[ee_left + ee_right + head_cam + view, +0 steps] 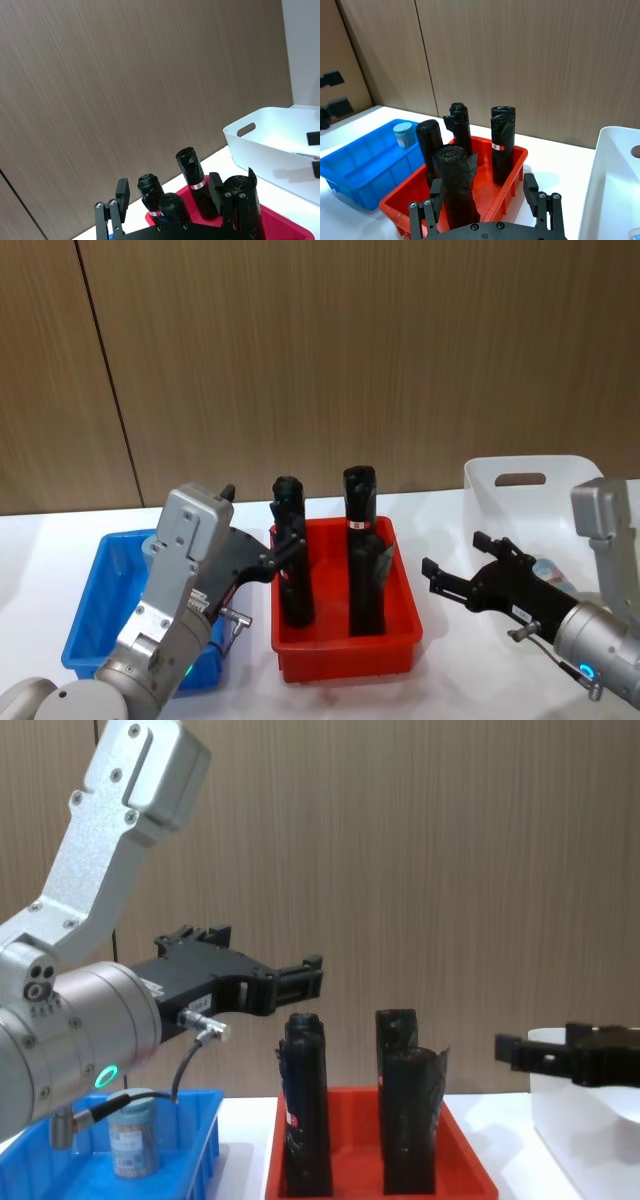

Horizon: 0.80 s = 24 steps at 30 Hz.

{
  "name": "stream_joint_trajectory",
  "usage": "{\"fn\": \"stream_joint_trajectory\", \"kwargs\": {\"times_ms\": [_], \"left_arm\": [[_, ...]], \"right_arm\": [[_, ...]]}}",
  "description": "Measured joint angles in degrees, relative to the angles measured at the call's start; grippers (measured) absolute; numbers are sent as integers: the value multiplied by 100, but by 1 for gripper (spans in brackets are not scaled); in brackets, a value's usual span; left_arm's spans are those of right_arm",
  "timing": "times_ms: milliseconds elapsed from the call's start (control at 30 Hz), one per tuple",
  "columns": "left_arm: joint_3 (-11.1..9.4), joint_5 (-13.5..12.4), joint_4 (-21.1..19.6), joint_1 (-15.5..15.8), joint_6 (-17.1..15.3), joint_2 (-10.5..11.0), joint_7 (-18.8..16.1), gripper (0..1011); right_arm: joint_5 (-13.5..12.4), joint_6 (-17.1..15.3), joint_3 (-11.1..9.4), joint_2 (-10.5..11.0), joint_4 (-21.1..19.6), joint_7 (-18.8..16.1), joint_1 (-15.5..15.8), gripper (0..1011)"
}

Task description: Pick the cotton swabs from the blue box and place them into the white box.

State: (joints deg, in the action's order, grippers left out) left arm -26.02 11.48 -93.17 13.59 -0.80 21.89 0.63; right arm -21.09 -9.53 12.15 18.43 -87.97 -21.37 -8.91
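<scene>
- Lower left of the head view: the left arm (180,580) covers much of the blue box (100,580).
- Right edge: the white box (520,475) is cut off, and the right gripper (453,552) hides most of one of the cotton swabs (548,568).

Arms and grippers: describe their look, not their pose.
Both arms are silver-grey metal with rounded joints and boxy links. The left arm has a green ring light and a black cable at its wrist; the right arm has a bluish light. The left gripper and right gripper are black, two-fingered, with visible screws.
</scene>
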Motion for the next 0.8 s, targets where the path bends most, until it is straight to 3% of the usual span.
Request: {"fn": "stream_joint_trajectory", "kwargs": {"times_ms": [800], "left_arm": [[0, 0, 0, 0, 1, 0, 0, 1003]], "right_arm": [[328, 131, 262, -379, 1230, -665, -781, 1001]]}}
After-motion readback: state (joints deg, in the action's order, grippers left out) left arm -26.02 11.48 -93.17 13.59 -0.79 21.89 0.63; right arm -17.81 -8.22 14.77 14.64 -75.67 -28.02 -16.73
